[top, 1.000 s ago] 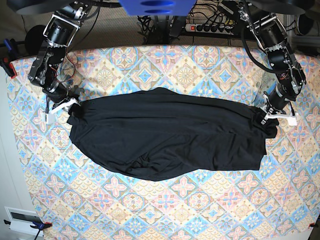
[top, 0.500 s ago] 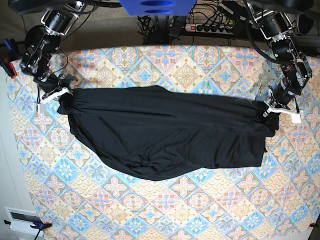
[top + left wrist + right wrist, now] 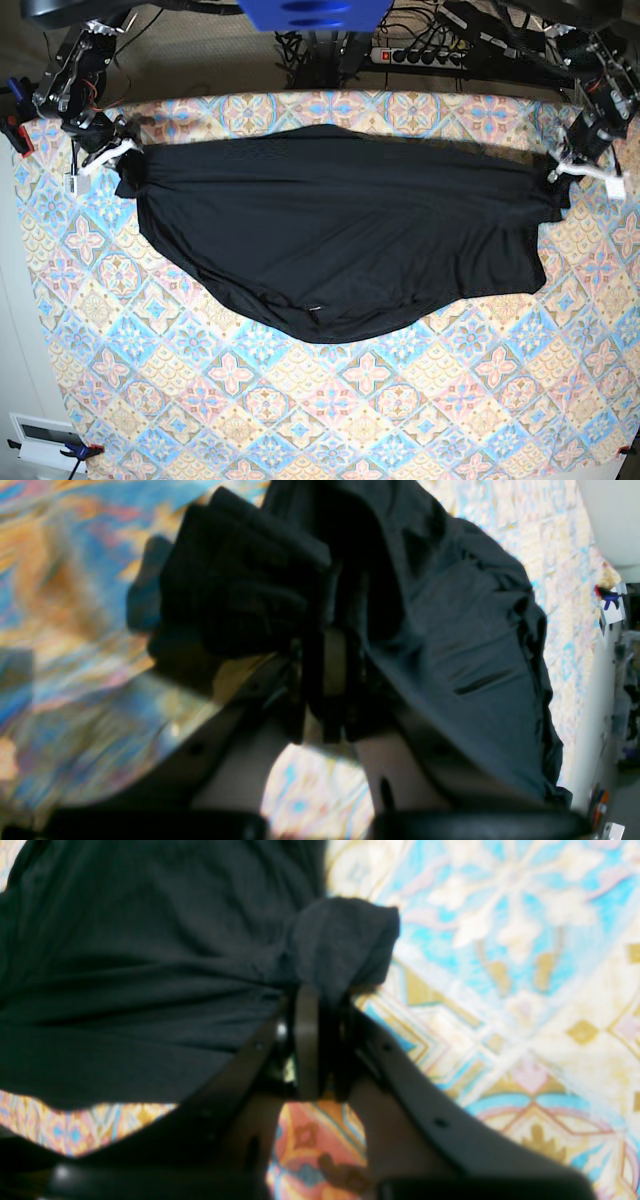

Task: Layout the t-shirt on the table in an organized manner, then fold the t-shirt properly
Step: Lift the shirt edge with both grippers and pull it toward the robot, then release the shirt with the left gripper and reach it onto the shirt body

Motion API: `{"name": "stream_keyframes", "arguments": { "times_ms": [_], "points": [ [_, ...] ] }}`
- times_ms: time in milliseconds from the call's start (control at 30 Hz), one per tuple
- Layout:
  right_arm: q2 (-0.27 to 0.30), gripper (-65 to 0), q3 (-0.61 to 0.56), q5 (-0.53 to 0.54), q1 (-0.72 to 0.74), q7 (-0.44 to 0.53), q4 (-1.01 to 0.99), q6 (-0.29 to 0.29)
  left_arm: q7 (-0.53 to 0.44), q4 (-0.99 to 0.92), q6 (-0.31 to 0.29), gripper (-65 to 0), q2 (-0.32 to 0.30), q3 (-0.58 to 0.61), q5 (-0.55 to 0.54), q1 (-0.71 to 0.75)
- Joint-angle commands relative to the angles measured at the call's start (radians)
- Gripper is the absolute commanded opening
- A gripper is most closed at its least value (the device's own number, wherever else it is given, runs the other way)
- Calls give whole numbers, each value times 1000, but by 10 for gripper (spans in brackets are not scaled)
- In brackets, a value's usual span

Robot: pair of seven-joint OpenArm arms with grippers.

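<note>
Black fabric spans most of the width of the surface (image 3: 330, 420): the t-shirt (image 3: 340, 240) hangs stretched between the two arms near the far edge, its upper hem pulled into a nearly straight line and its lower edge sagging in a broad curve toward the middle of the patterned cloth. The right end effector (image 3: 112, 158), at the left of the base view, is clamped on one bunched corner of the garment; the right wrist view shows a knot of cloth (image 3: 345, 940) gathered just past the closed fingers (image 3: 306, 1040). The left end effector (image 3: 570, 172), at the right of the base view, is likewise closed on the opposite corner. Its wrist view is blurred and dark, but folds of the t-shirt (image 3: 450, 630) seem to be wrapped over and around the fingers (image 3: 334, 665). A power strip (image 3: 420, 56) lies beyond the far edge.
</note>
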Motion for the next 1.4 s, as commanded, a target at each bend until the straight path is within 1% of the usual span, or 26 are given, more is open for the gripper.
{"name": "stream_keyframes", "arguments": {
  "times_ms": [0, 133, 433, 533, 633, 733, 833, 900, 1000, 1133, 1233, 1367],
  "points": [
    [19, -650, 10, 8, -13, 22, 26, -2, -30, 18, 4, -650, -20, -24, -1, 12],
    [19, -650, 10, 4, -33, 22, 31, -2, -39, 5, 4, -650, -16, -27, 43, 48],
    [19, -650, 9, 1, -33, 22, 22, -2, -39, -85, 4, -648, -14, -22, 123, 42],
    [19, -650, 9, -39, -31, 22, 20, -2, -33, -94, 6, -647, -14, -22, 148, 42],
    [19, -650, 9, -79, -25, 22, 20, -2, -31, -93, 9, -610, -22, 5, 155, 42],
    [19, -650, 9, -87, -25, 22, 22, -2, -27, -91, 10, -543, -25, 8, 160, 51],
    [19, -650, 7, -87, -25, 22, 22, -2, 36, -91, 10, -487, -69, 5, 158, 51],
    [19, -650, 7, -87, -24, 22, 22, -2, 49, -90, 10, -460, -88, -1, 149, 51],
    [19, -649, 6, -87, -24, 22, 26, -2, 49, -77, 7, -451, -97, -45, 120, 44],
    [19, -649, 4, -88, -24, 25, 30, -2, 52, -65, 7, -451, -97, -44, 77, 2],
    [17, -649, 3, -88, -24, 25, 30, -2, 47, -64, 7, -451, -94, 21, 80, -44],
    [16, -649, 1, -88, -24, 24, 28, -2, 45, -70, 9, -448, -94, 145, 83, -105]
  ]
}}
